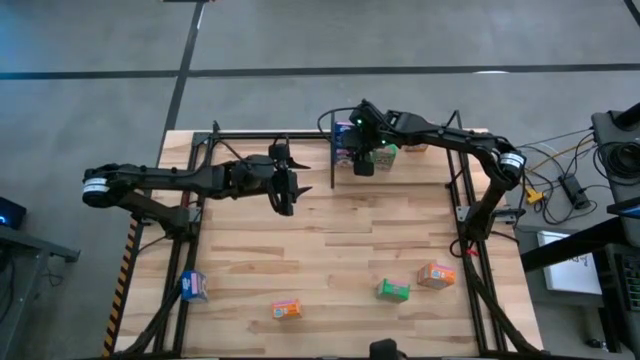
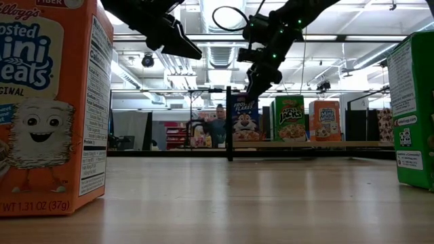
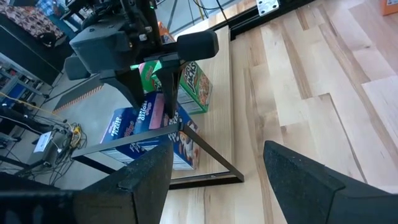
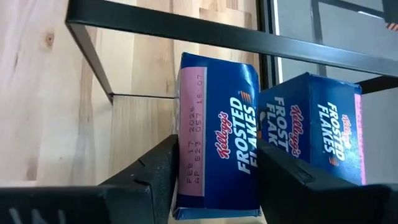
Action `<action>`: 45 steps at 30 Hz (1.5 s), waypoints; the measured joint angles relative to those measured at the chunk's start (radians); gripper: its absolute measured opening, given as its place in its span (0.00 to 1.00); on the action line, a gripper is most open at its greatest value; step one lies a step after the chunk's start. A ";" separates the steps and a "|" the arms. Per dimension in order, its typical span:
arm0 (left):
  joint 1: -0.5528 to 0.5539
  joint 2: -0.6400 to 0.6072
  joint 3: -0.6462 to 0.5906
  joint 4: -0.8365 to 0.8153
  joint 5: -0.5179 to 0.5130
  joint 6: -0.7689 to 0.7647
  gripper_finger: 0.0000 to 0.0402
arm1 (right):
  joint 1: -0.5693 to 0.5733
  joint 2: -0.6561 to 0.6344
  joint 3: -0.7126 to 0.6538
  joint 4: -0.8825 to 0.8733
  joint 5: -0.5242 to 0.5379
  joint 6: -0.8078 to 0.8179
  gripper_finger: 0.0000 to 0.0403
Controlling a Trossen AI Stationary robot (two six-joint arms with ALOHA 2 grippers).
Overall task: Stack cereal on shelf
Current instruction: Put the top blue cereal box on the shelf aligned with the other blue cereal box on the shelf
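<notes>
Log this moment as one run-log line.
right gripper: at shelf, around blue Frosted Flakes box | left gripper: open, empty, mid-table | loose boxes on table: four

Tabletop (image 1: 340, 250): light butcher-block wood planks, framed by black metal rails (image 1: 470, 250).
Floor (image 1: 90, 100): grey concrete, crossed by 1 dark horizontal line and 1 diagonal line.
Right of table: tangled cables (image 1: 560, 170), dark equipment stand (image 1: 618, 140).
Left of table: black-and-yellow hazard strip (image 1: 127, 270) along the edge.
Room behind, low view: open industrial ceiling with long fluorescent lights (image 2: 352, 41), ducting, distant shelving, and 1 person (image 2: 218, 125) standing far off.
</notes>
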 joint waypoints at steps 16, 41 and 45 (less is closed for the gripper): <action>-0.001 0.000 0.000 0.000 0.000 0.000 0.58 | -0.010 0.000 -0.005 0.030 0.008 0.001 0.46; -0.001 0.000 0.000 0.000 0.000 -0.001 0.58 | -0.016 0.000 -0.005 0.015 -0.026 0.063 0.52; -0.001 0.000 0.000 0.000 0.000 -0.002 0.58 | -0.017 0.000 -0.005 0.015 -0.019 0.057 0.55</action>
